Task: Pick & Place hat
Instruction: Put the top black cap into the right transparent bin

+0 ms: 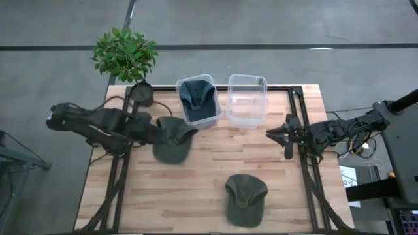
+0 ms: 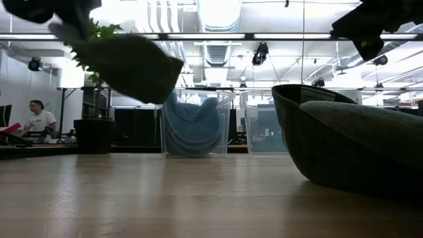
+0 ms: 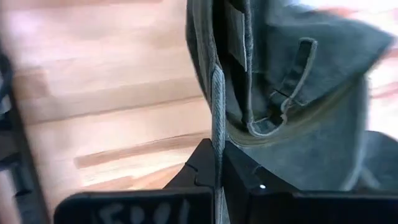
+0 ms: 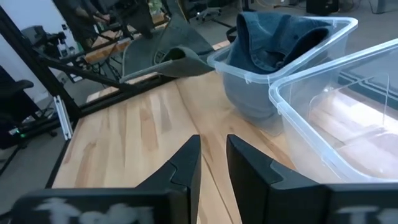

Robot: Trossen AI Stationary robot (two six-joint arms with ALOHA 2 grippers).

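An olive green cap (image 1: pixel 174 139) is held by my left gripper (image 1: pixel 154 130), which is shut on it just left of a clear bin holding a dark blue hat (image 1: pixel 198 98). In the low view this cap (image 2: pixel 129 63) hangs well above the table. A second olive cap (image 1: pixel 246 199) rests crown down on the table near its near edge. An empty clear bin (image 1: pixel 247 99) stands beside the first. My right gripper (image 1: pixel 281 135) hovers right of the bins, narrowly open (image 4: pixel 213 158) and touching nothing. My left gripper pinches the cap's lower edge (image 3: pixel 216 118) between its two fingers, the cloth seen edge-on as a thin band. The fingers come steeply down from the table's left. The cap is lifted clear of the table, its open underside with the back strap (image 3: pixel 292 81) turned toward the wrist camera.
A potted plant (image 1: pixel 127 55) stands at the table's far left corner, close behind my left arm. The two bins sit side by side at the far edge. Bare wood (image 1: pixel 176 189) lies in the middle and near left of the table.
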